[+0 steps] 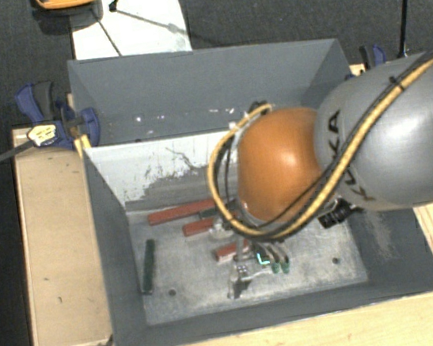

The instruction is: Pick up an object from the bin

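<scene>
While the arm is reaching in from the right, its gripper (pixel 245 272) is hanging low over the floor of the grey metal bin (pixel 114 230), toward the front and near the middle. Whether it is spread or closed cannot be told, as the rounded orange cover (pixel 275 164) on the wrist and the looping cables are hiding much of it.

A short reddish-brown block (pixel 226 251) is lying just beside the gripper, up and to its left, and nothing is showing as gripped. Small green pieces (pixel 278 264) are sitting close on its other side. Farther back, a long flat reddish-brown bar (pixel 176 212) is lying crosswise, with a shorter bar (pixel 199 226) of the same colour just in front of it. A slim dark green stick (pixel 147 266) is lying well apart near the left wall. The bin's sloped walls are looking smooth and matte, the back one showing pale scratches.
</scene>
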You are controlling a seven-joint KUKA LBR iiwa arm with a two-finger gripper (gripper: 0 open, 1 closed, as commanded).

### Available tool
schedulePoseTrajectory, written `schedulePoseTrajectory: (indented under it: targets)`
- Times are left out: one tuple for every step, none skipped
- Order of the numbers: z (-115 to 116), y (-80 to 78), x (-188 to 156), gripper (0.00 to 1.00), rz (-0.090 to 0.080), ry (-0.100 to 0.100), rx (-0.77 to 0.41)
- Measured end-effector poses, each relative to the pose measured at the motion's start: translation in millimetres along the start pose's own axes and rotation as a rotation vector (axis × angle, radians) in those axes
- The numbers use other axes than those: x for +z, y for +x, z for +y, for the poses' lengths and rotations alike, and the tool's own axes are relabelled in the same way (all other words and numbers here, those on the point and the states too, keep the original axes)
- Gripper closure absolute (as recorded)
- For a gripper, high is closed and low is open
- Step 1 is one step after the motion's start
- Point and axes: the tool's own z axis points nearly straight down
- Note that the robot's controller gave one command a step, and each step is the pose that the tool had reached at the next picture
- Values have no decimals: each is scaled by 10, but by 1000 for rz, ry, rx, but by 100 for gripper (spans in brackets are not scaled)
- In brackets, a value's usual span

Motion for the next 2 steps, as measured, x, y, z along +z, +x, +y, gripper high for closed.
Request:
schedulePoseTrajectory:
  targets:
    - [-7,-20,-33,0,-7,-1,5]
    - [-261,-714,1009,100,-16,-2,-58]
